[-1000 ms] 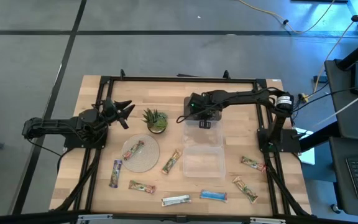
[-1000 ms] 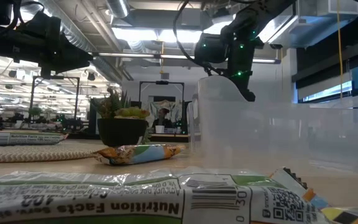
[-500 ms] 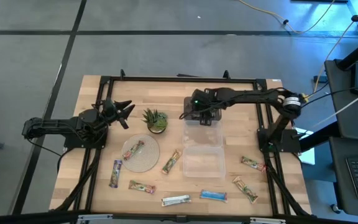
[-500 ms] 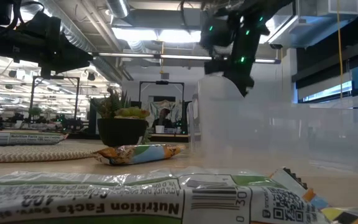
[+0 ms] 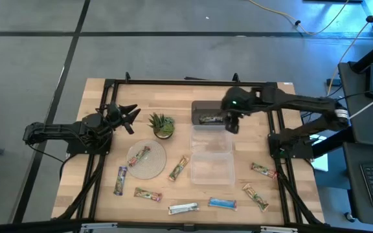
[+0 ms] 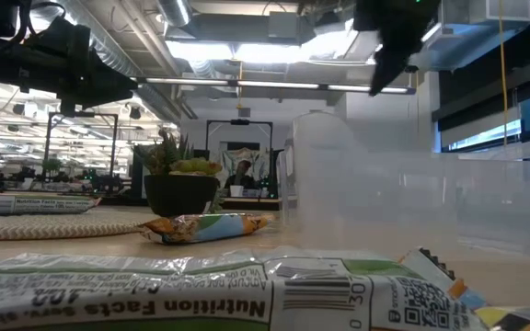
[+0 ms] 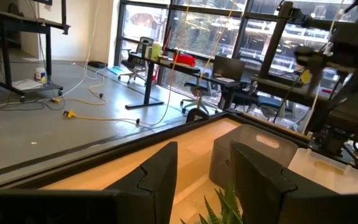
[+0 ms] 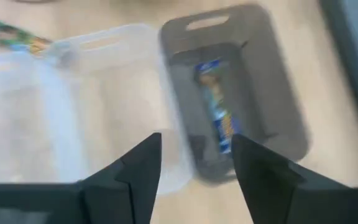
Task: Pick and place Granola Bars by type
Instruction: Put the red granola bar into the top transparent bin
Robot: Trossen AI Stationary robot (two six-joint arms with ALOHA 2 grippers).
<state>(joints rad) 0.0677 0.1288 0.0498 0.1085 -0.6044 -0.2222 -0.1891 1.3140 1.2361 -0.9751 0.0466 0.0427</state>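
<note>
granola bar [image 5: 210,118] in grey bin [image 5: 201,107]

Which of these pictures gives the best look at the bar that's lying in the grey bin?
The right wrist view: it looks straight down into the grey bin, so the bar shows full length between the open right tool. The high view shows it as a small strip. In the low and left wrist views I cannot make it out.
</note>
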